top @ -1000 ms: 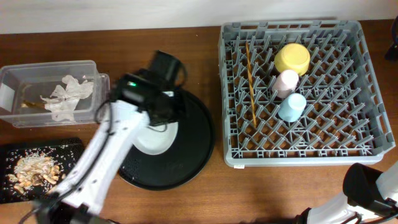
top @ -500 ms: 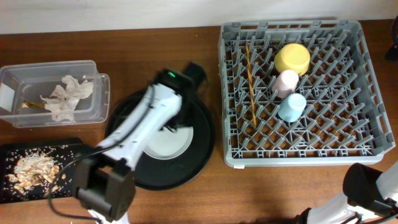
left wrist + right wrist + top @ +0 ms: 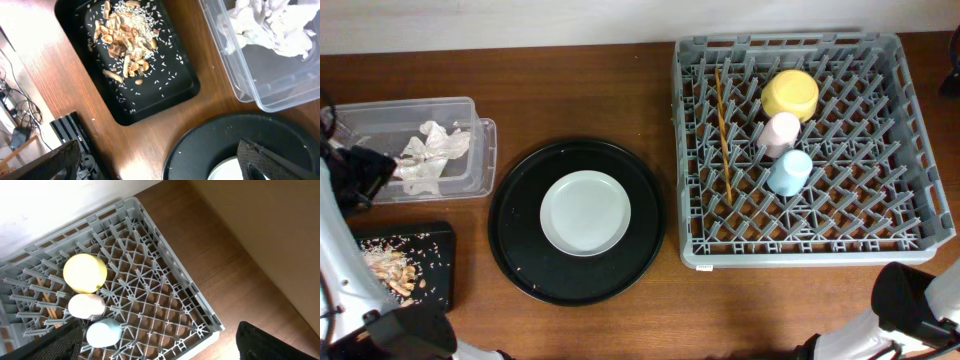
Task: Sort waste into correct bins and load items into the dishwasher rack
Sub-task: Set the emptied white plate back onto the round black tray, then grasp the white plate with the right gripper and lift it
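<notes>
While the napkin lies in the clear tub, food scraps in the black container, and yellow bowl, pink cup, blue cup and chopsticks in the dishwasher rack, only the grey plate waits on the black tray, left fingers and right fingers spread empty.

Grey plastic rack, clear plastic tub w/ crumpled paper napkin, glossy blk tray, wood-grain table

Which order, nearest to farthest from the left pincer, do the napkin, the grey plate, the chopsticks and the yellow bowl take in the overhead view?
Measured from the left pincer at the table's left edge:
1. crumpled napkin, just to its right.
2. grey plate, mid-table.
3. chopsticks, in the left part of the rack.
4. yellow bowl, farther right in the rack.
</notes>
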Robot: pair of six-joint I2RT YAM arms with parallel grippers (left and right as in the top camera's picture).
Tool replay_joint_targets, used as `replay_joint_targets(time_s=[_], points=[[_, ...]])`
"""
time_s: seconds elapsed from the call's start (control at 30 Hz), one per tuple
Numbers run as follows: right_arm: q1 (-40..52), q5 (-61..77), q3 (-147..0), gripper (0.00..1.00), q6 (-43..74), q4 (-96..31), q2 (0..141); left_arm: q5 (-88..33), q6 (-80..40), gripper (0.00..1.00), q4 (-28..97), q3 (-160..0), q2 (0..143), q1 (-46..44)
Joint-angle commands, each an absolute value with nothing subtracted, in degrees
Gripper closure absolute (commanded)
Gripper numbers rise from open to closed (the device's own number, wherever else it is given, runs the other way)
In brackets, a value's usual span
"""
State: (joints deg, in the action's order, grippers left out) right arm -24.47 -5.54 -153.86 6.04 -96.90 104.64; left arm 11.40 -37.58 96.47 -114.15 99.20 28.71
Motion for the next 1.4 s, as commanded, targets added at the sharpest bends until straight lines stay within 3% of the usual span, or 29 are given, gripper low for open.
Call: replay_joint_targets(time_s=[0.0, 0.1, 0.13, 0.2, 0.33, 0.47, 0.53, 0.63, 0.8, 0.87, 0.9, 0.93, 1.23, 1.3, 1.37], points=[[-24.8, 8.2, -154.2, 0.02, 6.5, -96.9, 104.9, 11.8, -37.6, 0.01, 96.5, -114.6, 98.7, 29.9], [-23.4, 47.0, -153.5, 0.02, 6.1, -97.3, 105.0, 11.8, -37.6, 0.01, 96.5, -114.6, 98.7, 29.9], [-19.2, 53.4, -152.6, 0.02, 4.4, -97.3, 105.1, 11.8, -37.6, 0.01, 96.5, -114.6, 98.7, 29.9], [-10.2, 49.0, -151.5, 0.02, 2.1, -97.3, 105.1, 11.8, -37.5, 0.01, 96.5, -114.6, 98.7, 29.9], [18.5, 23.6, -142.3, 0.02, 2.2, -96.4, 106.5, 11.8, -37.6, 0.01, 96.5, -114.6, 98.7, 29.9], [35.4, 20.6, -125.3, 0.02, 3.0, -80.4, 110.8, 11.8, -37.6, 0.01, 96.5, -114.6, 98.7, 29.9], [38.1, 19.9, -119.0, 0.02, 7.3, -73.5, 113.1, 11.8, -37.5, 0.01, 96.5, -114.6, 98.7, 29.9], [39.4, 6.6, -112.7, 0.02, 17.6, -67.8, 118.4, 11.8, -37.5, 0.01, 96.5, -114.6, 98.7, 29.9], [39.4, 5.7, -112.4, 0.07, 21.6, -64.6, 130.4, 11.8, -37.6, 0.01, 96.5, -114.6, 98.7, 29.9], [39.4, 5.7, -112.4, 0.12, 21.6, -63.8, 133.3, 11.8, -37.6, 0.01, 96.5, -114.6, 98.7, 29.9], [39.4, 5.7, -112.4, 0.2, 21.5, -63.2, 134.5, 11.8, -37.6, 0.01, 96.5, -114.6, 98.7, 29.9], [39.4, 5.7, -112.4, 0.35, 21.6, -62.9, 135.4, 11.8, -37.5, 0.01, 96.5, -114.6, 98.7, 29.9], [39.3, 5.7, -107.4, 0.72, 22.0, -59.3, 136.4, 11.8, -37.6, 0.01, 96.5, -114.6, 98.7, 29.9], [38.6, 5.7, -110.9, 0.95, 22.0, -61.5, 135.9, 11.8, -37.6, 0.01, 96.5, -114.6, 98.7, 29.9], [36.8, 5.5, -119.8, 0.96, 21.9, -67.6, 135.8, 11.8, -37.6, 0.01, 96.5, -114.6, 98.7, 29.9]])
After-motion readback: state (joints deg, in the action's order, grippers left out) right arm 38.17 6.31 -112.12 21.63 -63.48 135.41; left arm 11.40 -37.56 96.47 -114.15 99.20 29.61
